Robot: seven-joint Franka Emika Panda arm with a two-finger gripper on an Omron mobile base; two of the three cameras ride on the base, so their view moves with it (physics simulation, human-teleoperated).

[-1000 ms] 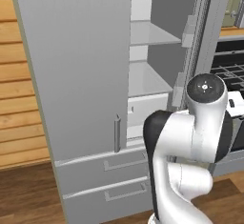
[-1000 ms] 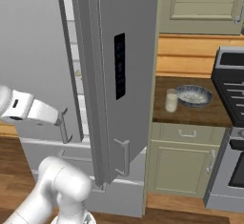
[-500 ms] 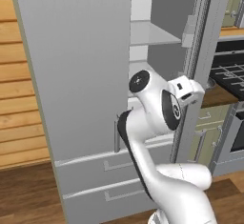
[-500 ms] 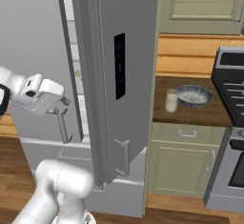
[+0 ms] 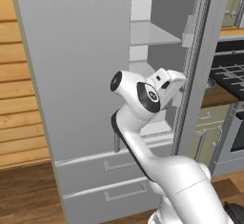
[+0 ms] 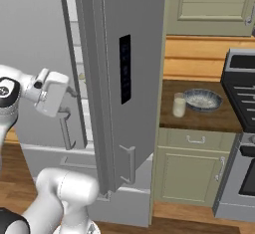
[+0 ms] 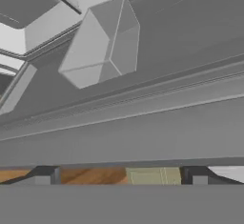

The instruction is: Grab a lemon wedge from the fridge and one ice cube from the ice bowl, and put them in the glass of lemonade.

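Grey fridge [image 6: 134, 54]: right door swung open, edge-on between arm and worktop [image 6: 219, 121].
End effector [image 7: 121, 178]: fingers spread wide, nothing held, at the fridge opening by the inner side of the open right door.
Obstruction: open door at 3 o'clock of the hand.
Glass of lemonade [image 6: 179, 104]: on worktop, just beside ice bowl [image 6: 202, 99], at its 9 o'clock.
Stove [image 6: 241, 93]: at 3 o'clock of the bowl.
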